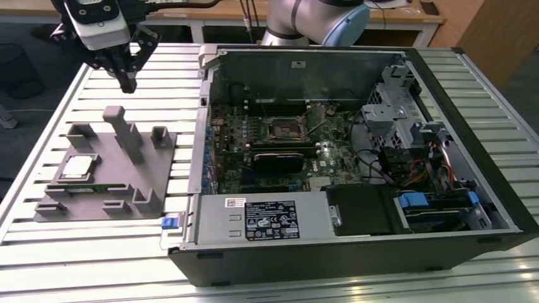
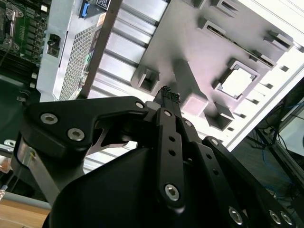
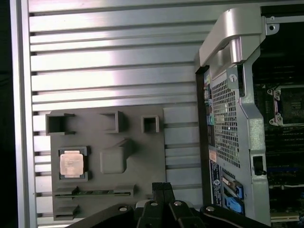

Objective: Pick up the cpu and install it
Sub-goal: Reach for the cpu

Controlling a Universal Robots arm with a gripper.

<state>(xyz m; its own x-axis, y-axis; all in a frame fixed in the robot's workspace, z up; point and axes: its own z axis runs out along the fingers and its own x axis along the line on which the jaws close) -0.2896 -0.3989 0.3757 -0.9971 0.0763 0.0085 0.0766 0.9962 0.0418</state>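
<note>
I have the black claw (image 1: pixel 126 81) pressed together and empty, at the upper left of the exterior view, above the slatted metal tabletop (image 1: pixel 84 252). The small silvery square cpu (image 1: pixel 76 166) sits in its grey plastic holder (image 1: pixel 80 202) at centre left, not yet picked up. The black motherboard socket (image 1: pixel 284 128) looks unfilled.

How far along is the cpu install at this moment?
Nothing looks done yet: the cpu lies in its pocket on the grey holder. In hand: nothing; the gripper hangs in the air by the holder, jaws shut and empty. Left: both the pickup and the install; the motherboard socket holds no silvery chip.
</note>
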